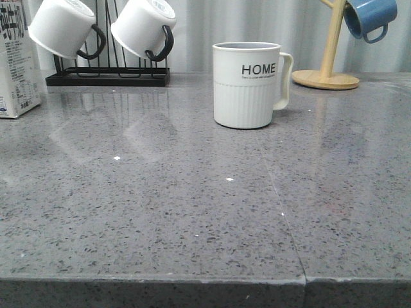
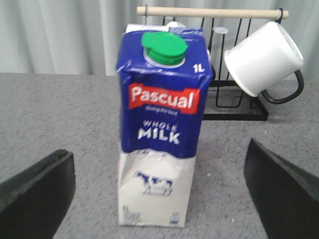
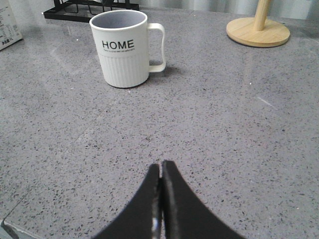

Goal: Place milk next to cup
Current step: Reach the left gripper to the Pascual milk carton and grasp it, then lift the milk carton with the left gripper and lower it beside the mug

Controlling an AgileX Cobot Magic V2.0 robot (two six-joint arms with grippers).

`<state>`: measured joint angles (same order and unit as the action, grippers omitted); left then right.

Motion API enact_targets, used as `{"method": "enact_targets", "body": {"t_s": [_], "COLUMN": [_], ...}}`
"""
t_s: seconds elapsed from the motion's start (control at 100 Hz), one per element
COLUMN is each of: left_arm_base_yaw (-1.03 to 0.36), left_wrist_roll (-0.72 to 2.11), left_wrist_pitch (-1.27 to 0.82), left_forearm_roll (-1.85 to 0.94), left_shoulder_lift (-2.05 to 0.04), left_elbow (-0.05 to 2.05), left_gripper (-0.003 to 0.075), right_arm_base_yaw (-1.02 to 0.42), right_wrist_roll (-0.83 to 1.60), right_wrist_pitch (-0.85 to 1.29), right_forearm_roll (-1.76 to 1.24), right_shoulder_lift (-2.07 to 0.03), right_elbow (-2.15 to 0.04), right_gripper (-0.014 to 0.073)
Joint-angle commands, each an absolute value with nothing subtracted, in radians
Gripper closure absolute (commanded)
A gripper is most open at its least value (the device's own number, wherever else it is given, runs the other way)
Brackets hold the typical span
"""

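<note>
The milk (image 2: 159,129) is a tall white carton with a dark blue "WHOLE MILK" band and green cap, standing upright on the grey counter. In the front view only its edge (image 1: 18,61) shows at the far left. My left gripper (image 2: 159,194) is open, its black fingers (image 2: 35,191) wide apart on either side of the carton, not touching it. The cup (image 1: 249,85), a white "HOME" mug with smooth sides, stands mid-counter; it also shows in the right wrist view (image 3: 123,48). My right gripper (image 3: 161,172) is shut and empty, well above the counter in front of the cup.
A black rack (image 1: 108,76) with two white black-handled mugs (image 1: 64,27) stands at the back left, just behind the milk (image 2: 261,57). A wooden mug tree (image 1: 326,77) with a blue mug (image 1: 369,17) stands at the back right. The counter's front edge (image 1: 192,281) is near.
</note>
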<state>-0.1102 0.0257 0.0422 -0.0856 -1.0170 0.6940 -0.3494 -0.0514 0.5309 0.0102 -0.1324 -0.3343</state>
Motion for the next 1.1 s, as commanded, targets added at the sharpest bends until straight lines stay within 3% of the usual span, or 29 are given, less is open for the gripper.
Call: {"method": "enact_targets", "body": {"t_s": [0.0, 0.43, 0.68, 0.75, 1.09], "left_arm_base_yaw": [-0.126, -0.122, -0.122, -0.129, -0.403], "left_wrist_roll": [0.016, 0.016, 0.016, 0.016, 0.016], "left_wrist_pitch": [0.166, 0.243, 0.251, 0.249, 0.287], "left_forearm_roll": [-0.095, -0.095, -0.095, -0.095, -0.102], "left_shoulder_lift": [-1.075, -1.39, -1.399, -1.395, -1.354], "left_elbow": [0.757, 0.926, 0.926, 0.926, 0.933], "left_gripper": [0.0065, 0.0076, 0.0297, 0.0325, 0.0324], "right_arm_base_yaw": [-0.35, -0.35, -0.35, -0.35, -0.35], "right_wrist_roll": [-0.044, -0.044, -0.044, -0.044, -0.044], "right_wrist_pitch": [0.456, 0.456, 0.456, 0.456, 0.456], "right_forearm_roll": [0.012, 0.012, 0.012, 0.012, 0.012], "right_shoulder_lift": [-0.142, -0.142, -0.142, -0.142, -0.142], "right_elbow": [-0.358, -0.358, -0.358, -0.358, -0.358], "right_gripper": [0.0659, 0.0659, 0.0659, 0.0659, 0.0659]}}
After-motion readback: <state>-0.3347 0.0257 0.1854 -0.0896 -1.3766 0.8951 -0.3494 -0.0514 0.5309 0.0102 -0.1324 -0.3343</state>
